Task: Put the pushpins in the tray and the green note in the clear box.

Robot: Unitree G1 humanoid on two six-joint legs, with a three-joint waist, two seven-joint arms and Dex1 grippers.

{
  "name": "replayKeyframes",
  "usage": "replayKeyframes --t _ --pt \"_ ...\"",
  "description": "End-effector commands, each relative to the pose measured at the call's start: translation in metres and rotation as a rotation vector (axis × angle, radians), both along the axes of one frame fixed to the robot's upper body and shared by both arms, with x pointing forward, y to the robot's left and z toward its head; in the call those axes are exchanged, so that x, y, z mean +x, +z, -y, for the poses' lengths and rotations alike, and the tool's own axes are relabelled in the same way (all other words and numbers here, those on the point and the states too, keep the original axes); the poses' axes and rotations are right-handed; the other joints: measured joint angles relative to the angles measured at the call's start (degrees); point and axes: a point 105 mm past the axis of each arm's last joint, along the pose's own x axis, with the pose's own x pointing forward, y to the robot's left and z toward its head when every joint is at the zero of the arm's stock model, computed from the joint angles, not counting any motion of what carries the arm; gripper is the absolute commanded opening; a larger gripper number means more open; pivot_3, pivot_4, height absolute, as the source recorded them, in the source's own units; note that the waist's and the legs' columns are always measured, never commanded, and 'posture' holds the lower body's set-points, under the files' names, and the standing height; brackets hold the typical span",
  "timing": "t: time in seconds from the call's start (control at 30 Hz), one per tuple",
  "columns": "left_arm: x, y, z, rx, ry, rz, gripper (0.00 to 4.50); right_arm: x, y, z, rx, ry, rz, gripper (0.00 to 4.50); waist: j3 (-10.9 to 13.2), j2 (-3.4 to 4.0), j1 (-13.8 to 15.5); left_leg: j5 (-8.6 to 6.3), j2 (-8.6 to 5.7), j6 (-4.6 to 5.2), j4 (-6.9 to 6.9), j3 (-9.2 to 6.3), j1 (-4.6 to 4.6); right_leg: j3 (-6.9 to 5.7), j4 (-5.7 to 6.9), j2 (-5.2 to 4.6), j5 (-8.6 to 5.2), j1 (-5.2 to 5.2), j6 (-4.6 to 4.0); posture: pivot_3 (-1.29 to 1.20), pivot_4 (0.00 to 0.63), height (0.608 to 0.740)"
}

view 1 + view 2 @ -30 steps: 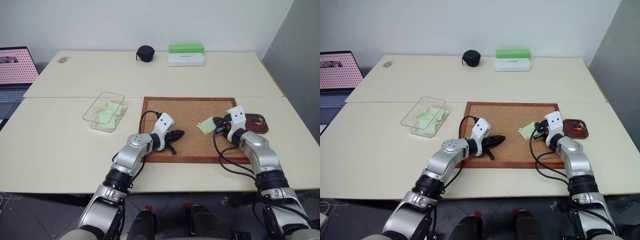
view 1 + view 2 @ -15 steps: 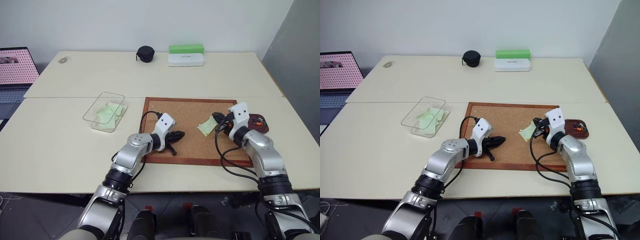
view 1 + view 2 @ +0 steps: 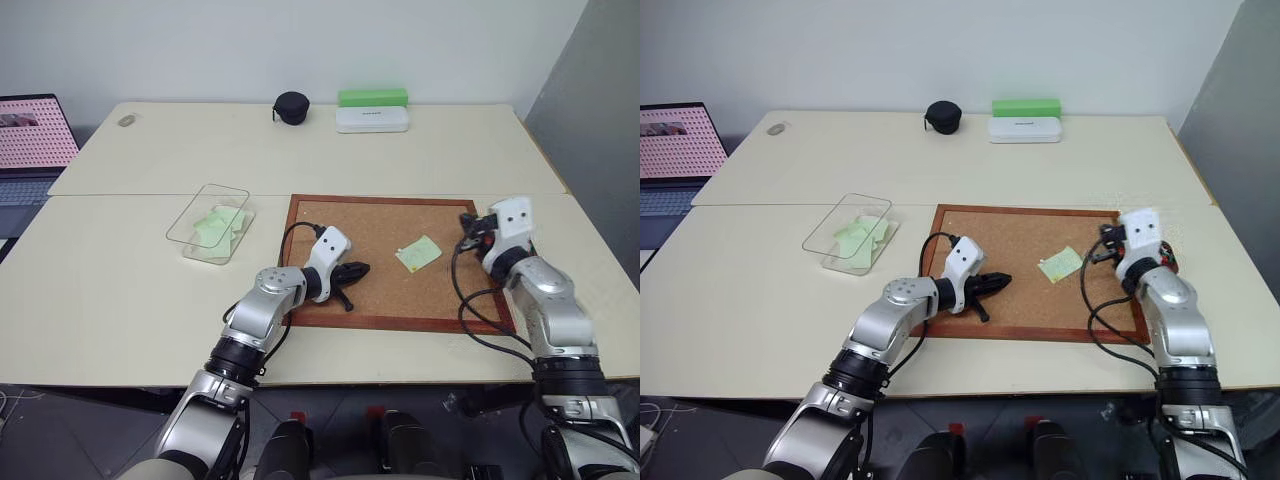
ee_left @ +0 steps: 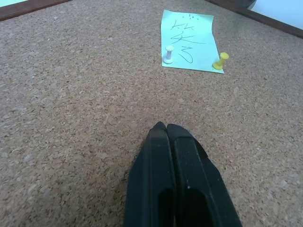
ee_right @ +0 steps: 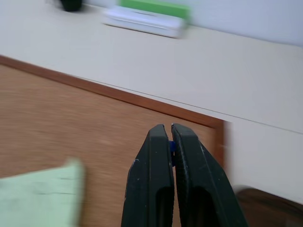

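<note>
The left arm reaches forward and bends inward, its hand (image 3: 352,271) low, fingers pressed together, pointing toward the robot's right. The right arm stretches forward on the right side, its hand (image 5: 169,137) roughly level, fingers closed on something small and blue.

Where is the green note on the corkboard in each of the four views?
Left eye: green note right of centre.
Right eye: same spot.
Left wrist: ahead of the shut fingers, two pins in it.
Right wrist: blurred, beside the fingers.
Shared landmark: corkboard.
</note>
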Motion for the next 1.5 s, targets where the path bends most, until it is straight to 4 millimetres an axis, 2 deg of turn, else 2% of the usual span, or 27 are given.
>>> replayKeyframes --t 0.03,0.1,0.23,0.47,0.9,1.07,1.17,1.37,1.5 --pt "-0.012 -0.033 -0.003 0.077 -0.006 -0.109 0.0 -0.008 0.005 0.037 -0.003 -0.143 0.005 0.02 -0.01 0.01 0.0 0.0 0.0 0.0 0.0 0.0 0.0 0.0 0.0 0.0 0.0 0.0 0.0 0.0 0.15 0.74" --pt "-0.012 -0.033 -0.003 0.079 -0.009 -0.109 0.0 -0.011 0.003 0.039 0.011 -0.142 -0.009 0.02 -0.02 0.04 -0.03 0.0 0.0 0.0 0.0 0.02 0.0 0.02 0.0 0.0 -0.01 0.0 0.01 0.0 0.15 0.74" --pt "-0.012 -0.034 -0.006 0.086 -0.012 -0.107 0.0 -0.014 -0.001 0.051 -0.074 -0.16 -0.034 0.02 -0.18 0.29 -0.1 0.0 -0.01 0.0 0.0 0.04 0.01 0.04 0.0 0.01 -0.08 0.01 0.13 0.0 0.15 0.74" --pt "-0.009 -0.031 -0.009 0.084 0.002 -0.099 0.0 -0.014 -0.013 0.048 -0.191 -0.104 -0.073 0.02 -0.25 0.37 -0.3 0.0 0.02 0.01 -0.01 0.07 0.05 0.07 -0.01 0.05 -0.1 0.01 0.16 0.0 0.15 0.74" --pt "-0.009 -0.031 -0.01 0.081 0.007 -0.095 0.0 -0.007 -0.019 0.047 -0.225 -0.079 -0.087 2.8 -0.26 0.38 -0.28 0.0 0.01 0.01 -0.01 0.08 0.05 0.09 -0.01 0.05 -0.1 0.01 0.17 0.0 0.15 0.74" --pt "-0.01 -0.032 -0.01 0.083 0.007 -0.095 0.0 -0.005 -0.017 0.048 -0.237 -0.077 -0.08 3.91 -0.26 0.38 -0.28 0.0 0.02 0.01 -0.01 0.08 0.05 0.09 -0.01 0.05 -0.1 0.01 0.16 0.0 0.15 0.74" --pt "-0.011 -0.032 -0.01 0.082 0.005 -0.095 0.0 -0.005 -0.014 0.048 -0.271 -0.076 -0.067 4.43 -0.26 0.38 -0.29 0.0 0.02 0.01 -0.01 0.08 0.05 0.09 -0.01 0.05 -0.1 0.01 0.16 0.0 0.15 0.74" --pt "-0.012 -0.033 -0.009 0.081 0.002 -0.094 0.0 -0.003 -0.013 0.049 -0.258 -0.081 -0.062 4.48 -0.26 0.38 -0.29 0.0 0.02 0.01 -0.01 0.07 0.05 0.09 -0.01 0.05 -0.1 0.01 0.16 0.0 0.15 0.74" --pt "-0.013 -0.034 -0.009 0.085 -0.003 -0.092 0.0 -0.002 -0.002 0.058 0.005 -0.159 -0.031 4.48 -0.26 0.39 -0.29 0.0 0.02 0.0 -0.01 0.08 0.05 0.09 -0.01 0.05 -0.1 0.01 0.16 0.0 0.15 0.74"
